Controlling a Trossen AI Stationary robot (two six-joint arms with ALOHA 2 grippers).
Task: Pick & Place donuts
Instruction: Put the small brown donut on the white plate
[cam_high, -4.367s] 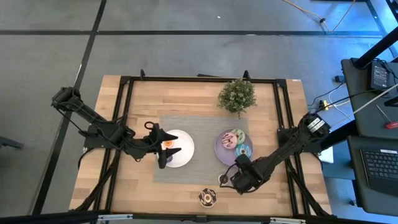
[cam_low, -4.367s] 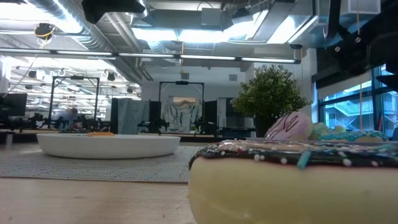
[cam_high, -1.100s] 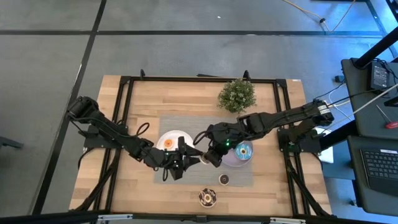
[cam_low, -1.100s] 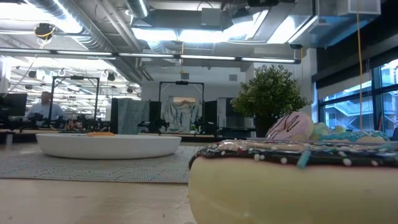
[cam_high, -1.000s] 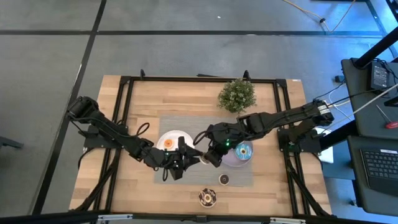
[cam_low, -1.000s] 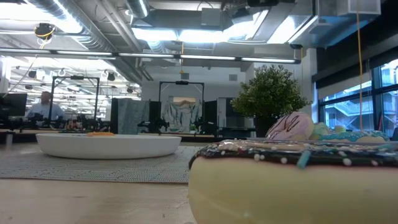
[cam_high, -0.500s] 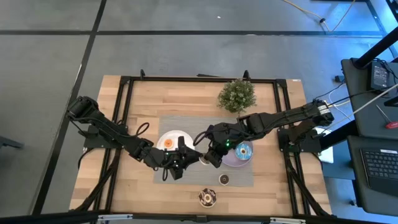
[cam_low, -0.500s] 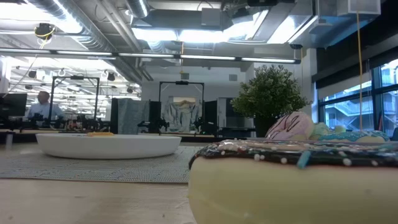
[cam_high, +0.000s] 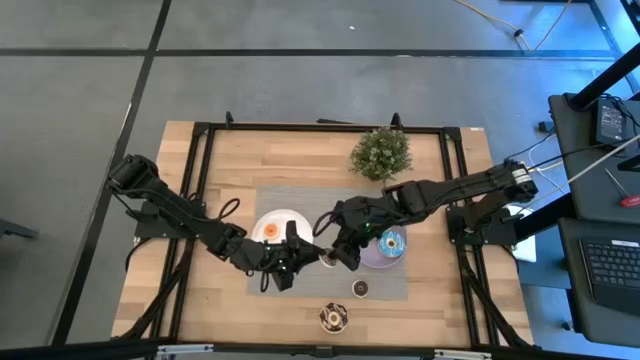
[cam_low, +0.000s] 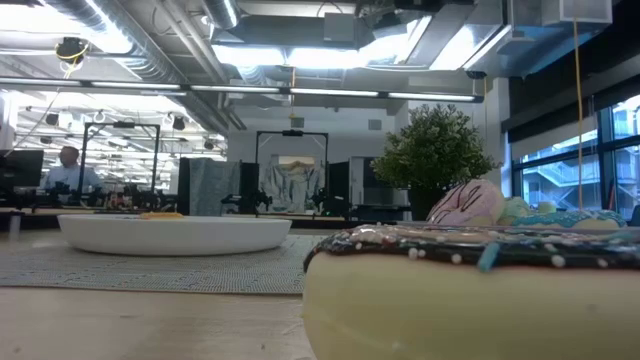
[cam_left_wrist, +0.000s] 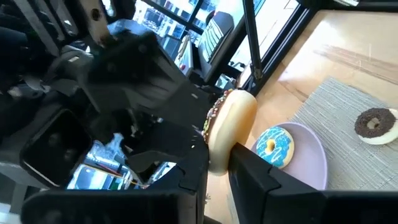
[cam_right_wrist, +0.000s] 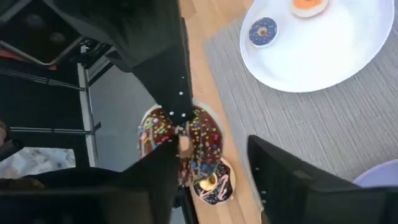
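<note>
A small donut with dark icing and coloured sprinkles hangs in the air above the mat, between the two plates. My left gripper is shut on it. My right gripper faces it from the table's right. It is open, with its fingers standing on either side of the donut. An orange donut and a purple one lie on the white plate. A blue donut lies on the lilac plate. My left gripper pinches the sprinkled donut through its thickness. One finger lies on the iced face and the other on the plain underside. The fingers come about level from the table's left. The donut stands on edge, lifted clear of the mat.
A dark brown mini donut lies on the grey mat. A large chocolate-sprinkled donut sits near the front edge, filling the low view. A potted plant stands at the back. A pink donut shows on the lilac plate.
</note>
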